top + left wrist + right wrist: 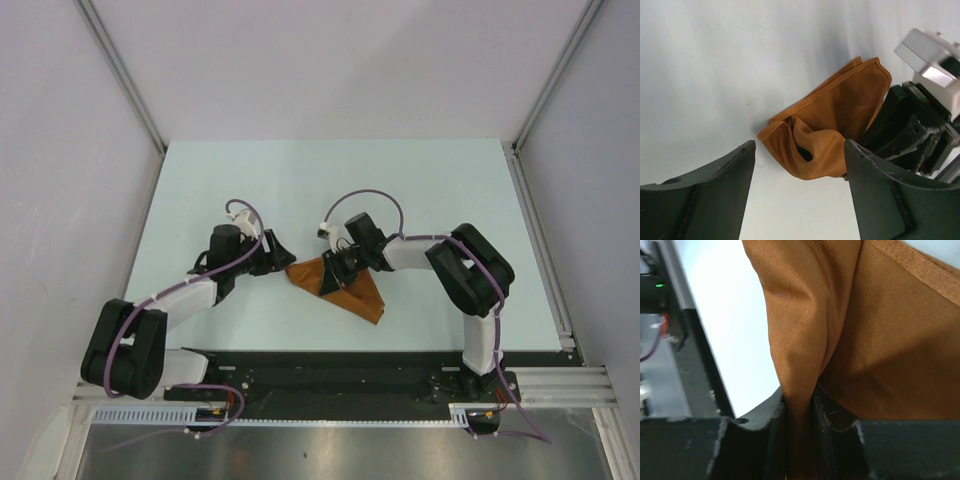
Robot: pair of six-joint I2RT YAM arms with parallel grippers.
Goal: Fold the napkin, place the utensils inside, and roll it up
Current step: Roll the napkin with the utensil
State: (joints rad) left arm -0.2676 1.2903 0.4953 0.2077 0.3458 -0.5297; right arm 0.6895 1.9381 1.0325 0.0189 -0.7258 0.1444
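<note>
The rust-brown napkin (352,290) lies folded and bunched near the table's front middle. In the left wrist view the napkin (835,125) shows a rumpled corner with a dark pocket. My right gripper (333,270) is shut on a fold of the napkin (805,340), the cloth pinched between its fingers (765,415). My left gripper (285,252) is open and empty just left of the napkin's left corner, its fingers (715,185) wide apart. The spoon is hidden or out of view.
The pale table (330,180) is bounded by grey walls and metal rails. A black strip and aluminium frame (340,375) run along the near edge by the arm bases.
</note>
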